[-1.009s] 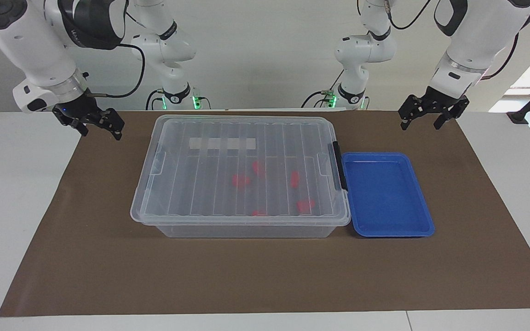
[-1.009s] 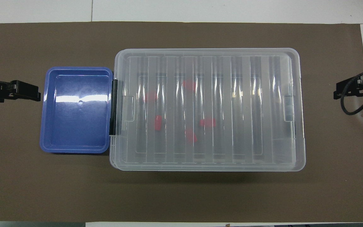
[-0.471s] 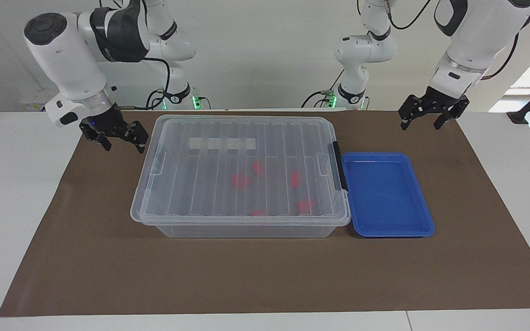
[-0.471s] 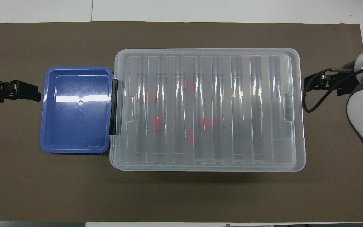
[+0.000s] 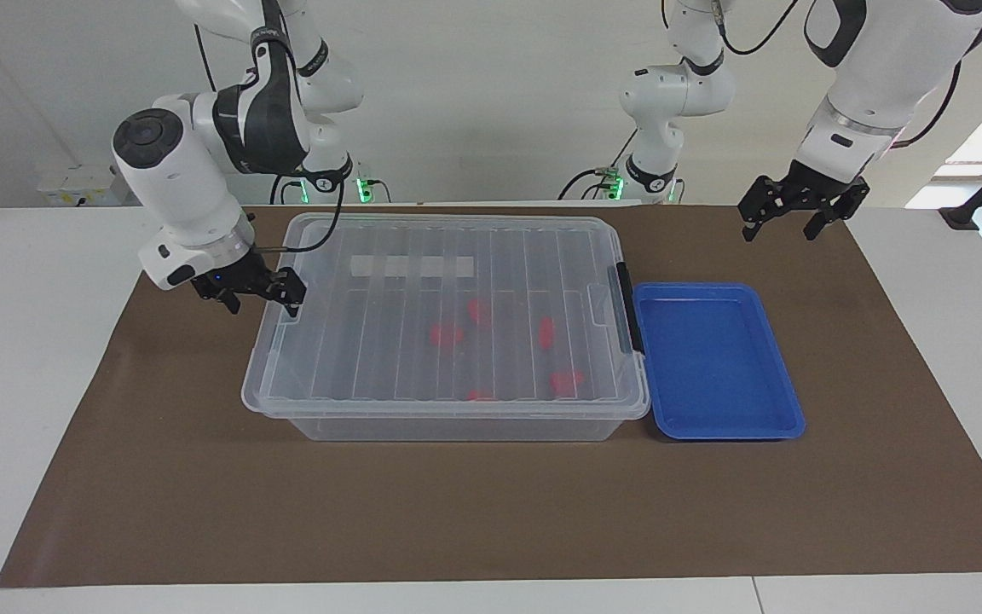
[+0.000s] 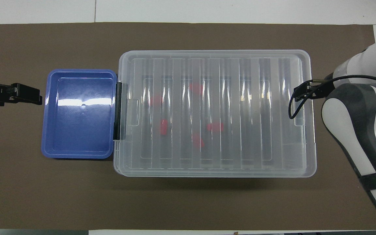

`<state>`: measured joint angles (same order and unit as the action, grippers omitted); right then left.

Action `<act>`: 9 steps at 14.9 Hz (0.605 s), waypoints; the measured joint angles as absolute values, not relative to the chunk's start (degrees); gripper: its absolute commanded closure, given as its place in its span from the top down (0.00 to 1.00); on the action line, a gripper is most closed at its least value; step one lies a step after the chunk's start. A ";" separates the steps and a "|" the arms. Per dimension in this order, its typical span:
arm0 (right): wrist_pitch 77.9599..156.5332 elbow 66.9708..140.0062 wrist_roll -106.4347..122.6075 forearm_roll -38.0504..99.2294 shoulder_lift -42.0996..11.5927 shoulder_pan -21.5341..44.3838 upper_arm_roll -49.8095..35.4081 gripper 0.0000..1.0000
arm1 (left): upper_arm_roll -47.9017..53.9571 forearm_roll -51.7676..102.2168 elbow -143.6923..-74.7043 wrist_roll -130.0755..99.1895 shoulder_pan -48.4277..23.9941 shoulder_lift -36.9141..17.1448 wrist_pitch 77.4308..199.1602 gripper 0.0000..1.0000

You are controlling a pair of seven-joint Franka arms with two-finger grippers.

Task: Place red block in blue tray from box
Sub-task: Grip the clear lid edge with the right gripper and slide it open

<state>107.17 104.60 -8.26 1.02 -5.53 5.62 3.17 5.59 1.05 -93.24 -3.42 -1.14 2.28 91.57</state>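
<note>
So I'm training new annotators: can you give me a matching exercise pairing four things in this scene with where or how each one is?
Things:
1. red blocks
2. blue tray
3. right pincer
4. left pincer

States:
A. empty, beside the clip handle
B. at the box's end with no handle
C. inside the lidded box
D. waiting over the mat near the tray's end

Pairs: 1-C, 2-A, 3-B, 4-D

Table (image 5: 39,358) carries brown mat (image 5: 491,512), box (image 5: 448,324), blue tray (image 5: 717,362).
</note>
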 measured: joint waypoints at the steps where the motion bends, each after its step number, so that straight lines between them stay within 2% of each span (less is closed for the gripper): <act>1: 107.91 105.18 -8.26 1.02 -5.49 5.62 3.18 1.00 | 5.59 1.05 -93.24 -3.42 -1.14 2.28 91.57 1.00; 9: 109.15 107.86 -7.83 0.88 -4.37 5.10 3.73 1.00 | 5.59 1.05 -93.24 -3.42 -1.14 2.28 91.56 1.00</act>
<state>109.15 107.86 -7.83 0.88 -4.37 5.10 3.73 5.59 1.05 -93.24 -3.42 -1.14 2.28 91.56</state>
